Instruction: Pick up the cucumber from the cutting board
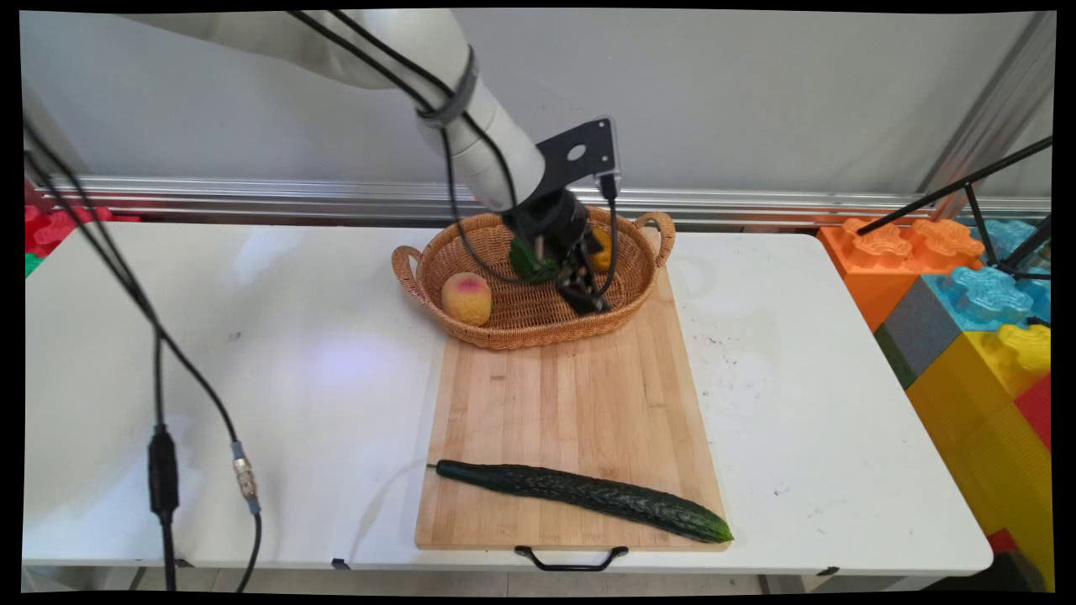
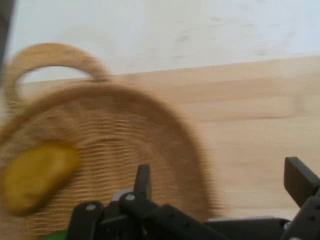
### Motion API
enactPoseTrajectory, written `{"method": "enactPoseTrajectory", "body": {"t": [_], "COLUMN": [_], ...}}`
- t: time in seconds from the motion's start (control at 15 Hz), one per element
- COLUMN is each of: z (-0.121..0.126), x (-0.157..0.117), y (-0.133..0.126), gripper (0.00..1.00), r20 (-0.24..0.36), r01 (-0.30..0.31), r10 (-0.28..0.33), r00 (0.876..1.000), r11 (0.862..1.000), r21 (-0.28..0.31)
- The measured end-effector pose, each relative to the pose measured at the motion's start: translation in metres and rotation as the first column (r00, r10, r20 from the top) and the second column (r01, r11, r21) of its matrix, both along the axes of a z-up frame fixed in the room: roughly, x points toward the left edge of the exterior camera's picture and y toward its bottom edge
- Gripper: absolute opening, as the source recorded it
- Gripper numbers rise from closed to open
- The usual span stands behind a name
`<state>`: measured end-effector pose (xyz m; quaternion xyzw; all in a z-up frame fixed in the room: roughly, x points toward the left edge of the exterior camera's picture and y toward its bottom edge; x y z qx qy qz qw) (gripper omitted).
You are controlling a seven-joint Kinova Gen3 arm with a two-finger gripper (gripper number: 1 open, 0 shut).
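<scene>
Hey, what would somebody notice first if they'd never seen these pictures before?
Probably the gripper reaching down into the wicker basket at the far end of the cutting board, its jaws apart. A pink-and-yellow fruit lies in the basket's left side. A long dark cucumber lies across the board's near end.

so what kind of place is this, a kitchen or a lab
Most likely a robot lab set up as a mock kitchen. A robot arm works at a bare white table, giant toy blocks are stacked beside it, and a metal rail runs along the plain wall.
</scene>
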<state>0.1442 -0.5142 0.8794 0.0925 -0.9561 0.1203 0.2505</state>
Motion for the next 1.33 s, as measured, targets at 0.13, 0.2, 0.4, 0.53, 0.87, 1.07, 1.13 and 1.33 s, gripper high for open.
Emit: {"method": "enactPoseTrajectory", "body": {"t": [0.13,0.2,0.4,0.53,0.87,1.07,1.13,1.33], "z": [0.008,0.012,0.019,0.022,0.015,-0.002,-0.009,-0.028], "x": [-0.001,-0.001,0.000,0.001,-0.001,0.001,0.003,0.009], "y": [0.024,0.037,0.067,0.091,0.142,0.164,0.168,0.175], "gripper": [1.00,1.00,1.00,1.00,1.00,1.00,1.00,1.00], "r20": [-0.008,-0.011,-0.008,-0.006,-0.016,-0.018,-0.018,-0.021], "r01": [0.024,0.037,0.056,0.071,0.123,0.154,0.160,0.165], "r10": [-0.023,-0.037,-0.056,-0.070,-0.122,-0.153,-0.160,-0.164], "r00": [1.000,0.999,0.998,0.998,0.992,0.988,0.987,0.986], "r11": [0.999,0.998,0.996,0.995,0.990,0.986,0.986,0.985], "r21": [0.033,0.045,0.066,0.077,0.070,0.057,0.052,0.054]}}
